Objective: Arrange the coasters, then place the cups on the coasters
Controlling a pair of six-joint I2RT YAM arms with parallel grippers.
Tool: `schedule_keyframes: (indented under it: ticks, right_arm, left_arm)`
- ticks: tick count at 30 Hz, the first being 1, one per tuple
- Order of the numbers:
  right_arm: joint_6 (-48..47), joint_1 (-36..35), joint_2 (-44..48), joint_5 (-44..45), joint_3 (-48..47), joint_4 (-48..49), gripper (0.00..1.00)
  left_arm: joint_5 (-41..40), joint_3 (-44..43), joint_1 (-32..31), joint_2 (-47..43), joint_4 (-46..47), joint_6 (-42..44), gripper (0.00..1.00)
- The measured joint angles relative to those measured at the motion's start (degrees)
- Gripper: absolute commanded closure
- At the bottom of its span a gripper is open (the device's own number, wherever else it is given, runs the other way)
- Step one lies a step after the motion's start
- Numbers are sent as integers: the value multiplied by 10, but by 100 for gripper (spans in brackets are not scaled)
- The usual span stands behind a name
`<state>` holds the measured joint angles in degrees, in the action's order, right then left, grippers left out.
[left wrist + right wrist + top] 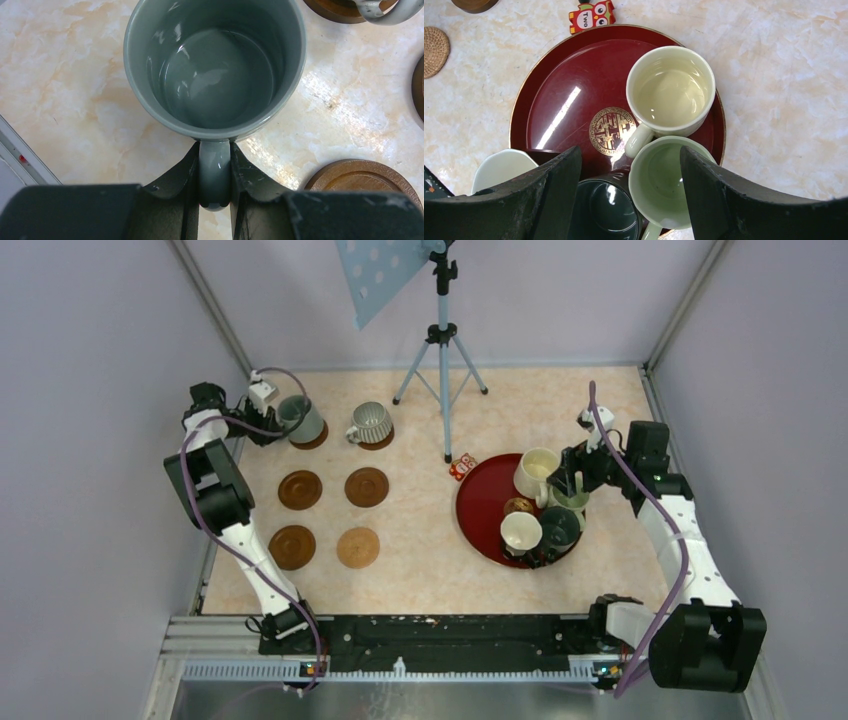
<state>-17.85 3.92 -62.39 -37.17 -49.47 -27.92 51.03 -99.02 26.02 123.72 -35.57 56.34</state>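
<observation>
Your counter (420, 540) is walled on both sides, with a tripod (441, 370) at the back. On the crowded red tray (480, 505), your right gripper (629, 155) gapes wide over the pale green cup (664, 185). Far left, your left gripper (214, 172) pinches the handle of the grey-green cup (299, 418), beside four bare coasters (300, 489).

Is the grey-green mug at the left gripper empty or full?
Empty. The left wrist view looks straight down into the upright grey-green mug and shows only its bare, glossy bottom, with no liquid or object inside.
</observation>
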Motion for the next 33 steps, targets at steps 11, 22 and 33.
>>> schedule_keyframes:
  ticks: [11,22,33]
  right_arm:
    - [0,0,0,0,0,0,28]
    - [0,0,0,0,0,0,28]
    - [0,0,0,0,0,0,28]
  left_arm:
    - [-15,0,-7,8,-5,7,91]
    - [-17,0,-10,10,-5,7,61]
    - [-10,0,-10,9,-2,8,33]
